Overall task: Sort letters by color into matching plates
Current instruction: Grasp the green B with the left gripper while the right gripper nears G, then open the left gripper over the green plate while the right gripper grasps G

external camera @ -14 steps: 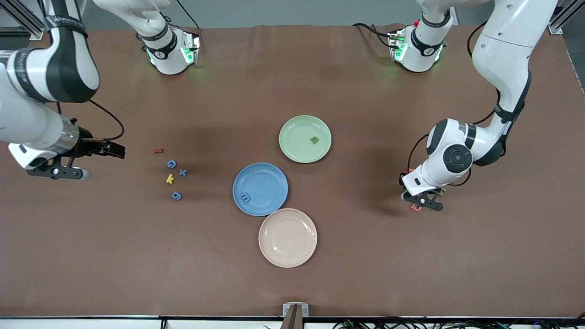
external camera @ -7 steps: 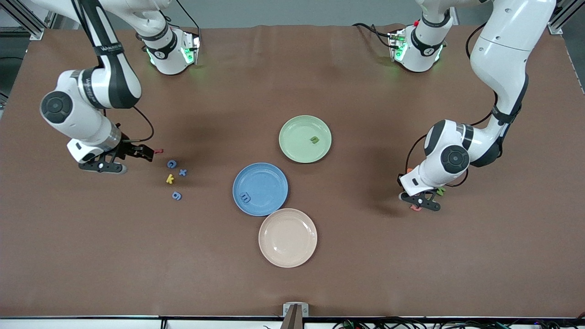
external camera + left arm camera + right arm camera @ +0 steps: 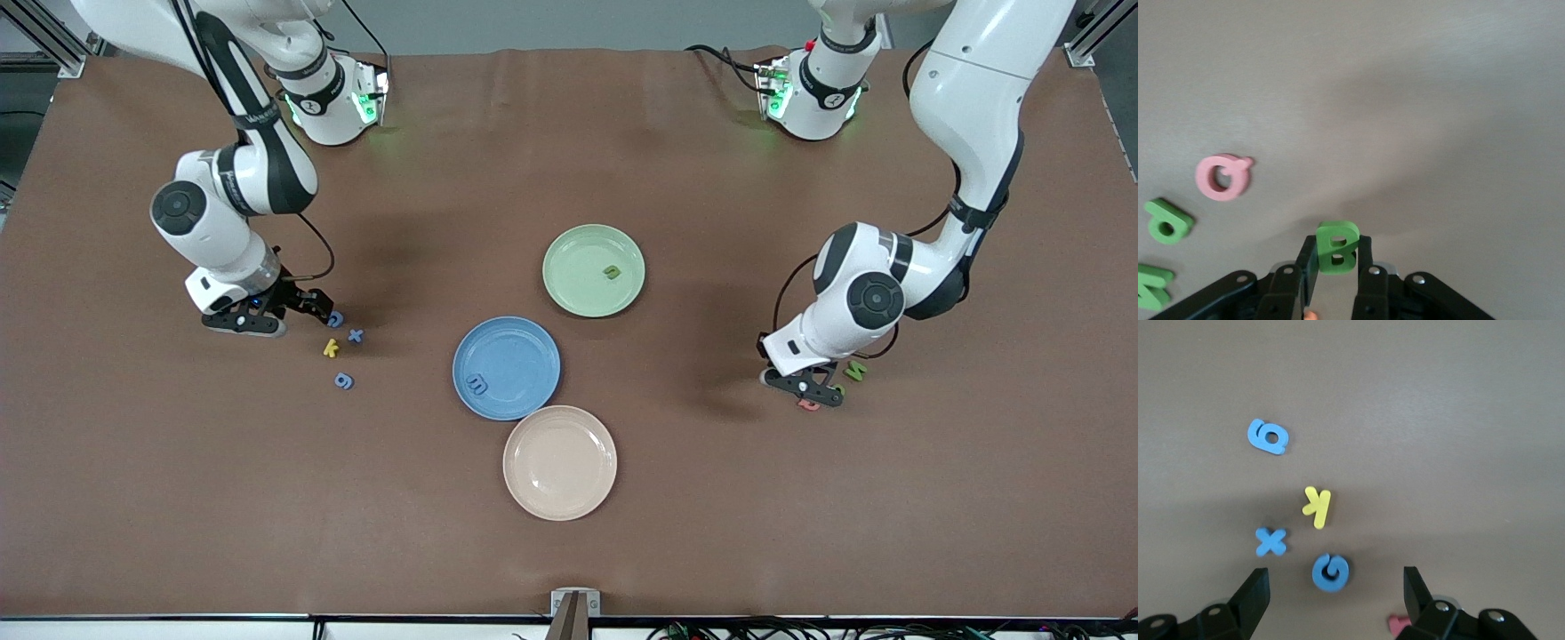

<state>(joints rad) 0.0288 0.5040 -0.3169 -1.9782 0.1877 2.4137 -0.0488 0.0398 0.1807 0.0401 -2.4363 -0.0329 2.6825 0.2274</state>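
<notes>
My left gripper point(image 3: 1336, 255) is shut on a green letter B point(image 3: 1338, 239), low over the table at the left arm's end point(image 3: 825, 389). Two more green letters point(image 3: 1167, 222) point(image 3: 1150, 285) lie beside it. My right gripper point(image 3: 1336, 587) stands open just over a blue round letter point(image 3: 1330, 573) point(image 3: 335, 318). A blue x point(image 3: 1271, 542) and a blue 9 point(image 3: 1267, 436) lie close by. The blue plate point(image 3: 524, 351) holds a blue letter point(image 3: 477, 384). The green plate point(image 3: 573, 267) holds a green letter point(image 3: 612, 271).
A cream plate point(image 3: 560, 462) touches the blue plate on the side nearer the front camera. A yellow k point(image 3: 1317, 506) lies among the blue letters, with a red letter point(image 3: 1397, 625) by one right finger. A pink Q point(image 3: 1221, 177) lies near the green letters.
The right arm has swung in from its end of the table and come down over the blue letters. The left gripper has shut on the green B and shifted slightly toward the plates.
</notes>
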